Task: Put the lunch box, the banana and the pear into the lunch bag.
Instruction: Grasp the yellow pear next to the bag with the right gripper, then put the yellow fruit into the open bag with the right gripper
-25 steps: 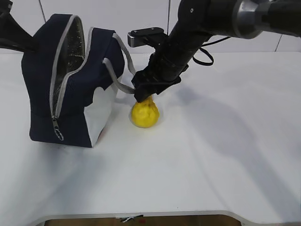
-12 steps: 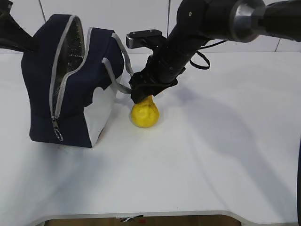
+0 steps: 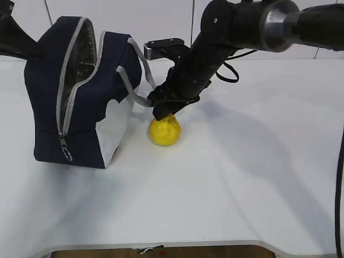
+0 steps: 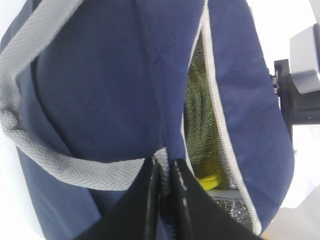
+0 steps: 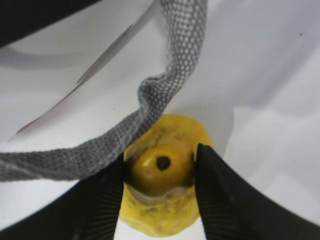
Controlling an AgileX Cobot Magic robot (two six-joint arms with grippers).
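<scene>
Far left, your left gripper (image 4: 162, 190) is sitting pinched shut on the top edge of the big boxy navy-blue fabric lunch bag (image 3: 80, 97), right by the grey zipper (image 3: 65, 86), and judging by that grip it is propping the mouth open so things can be dropped in. The bag is standing on the white table (image 3: 242, 177), unzipped, silvery lining showing. Through the gap in the left wrist view you are seeing something yellow (image 4: 210, 181) lying low inside; probably the banana, but too little shows to be sure, and the lunch box is not showing in any view. One grey webbing handle (image 3: 131, 88) is hanging off the bag's right side, drooping toward the fruit. Just right of the bag, near its white side panel, the squat bumpy yellow pear (image 3: 165, 130) is sitting upright on the table. Your right gripper (image 3: 165, 112) is coming from above, jaws partly open, straddling the pear's narrow top; the pads (image 5: 217, 195) are looking right against the skin on both sides, but you cannot call it a firm grip. Watch the handle: in the right wrist view it is draping across the pear beside the left finger and could get caught in the pinch.
</scene>
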